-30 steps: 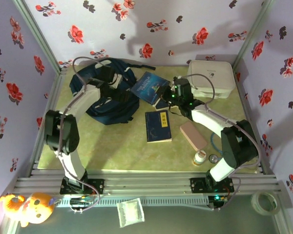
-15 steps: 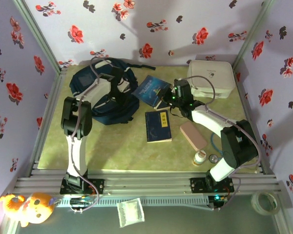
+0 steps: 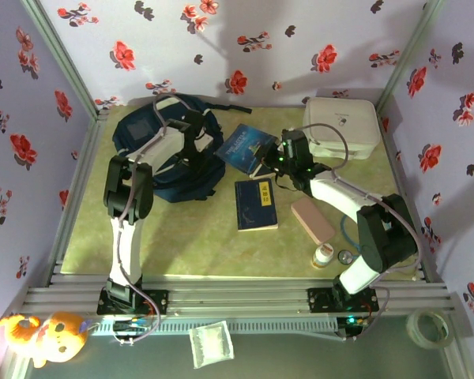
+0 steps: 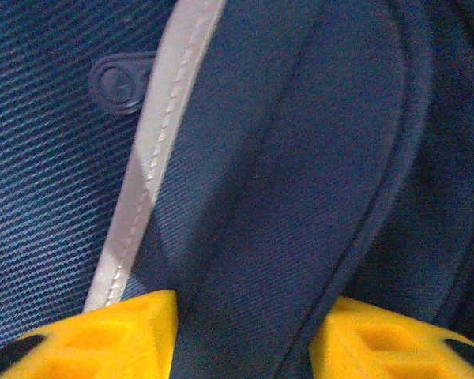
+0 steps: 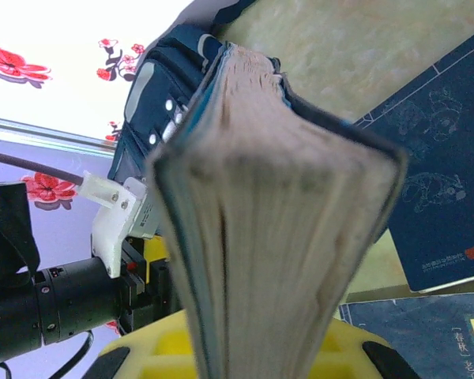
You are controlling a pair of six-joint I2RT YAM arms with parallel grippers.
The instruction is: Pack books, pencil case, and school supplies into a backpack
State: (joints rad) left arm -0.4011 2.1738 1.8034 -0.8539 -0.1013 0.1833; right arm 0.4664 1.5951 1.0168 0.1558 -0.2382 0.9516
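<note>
Both arms forward; left fingers (image 4: 103, 335) half apart, right fingers (image 5: 164, 349) clamped.

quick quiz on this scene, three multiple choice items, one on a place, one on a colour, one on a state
1. Where does the pencil case lie? A in a drawer; B on the table, right of the labelled book; C against the back wall.
2. What colour is the box at the far right? A white; B red; C black.
3. How is the right gripper? A open, empty; B shut on a book; C shut on a cup.
Answers: 1 B, it lies flat beside that book. 2 A, its lid is plainly white. 3 B, the wrist view shows the pages clamped.
</note>
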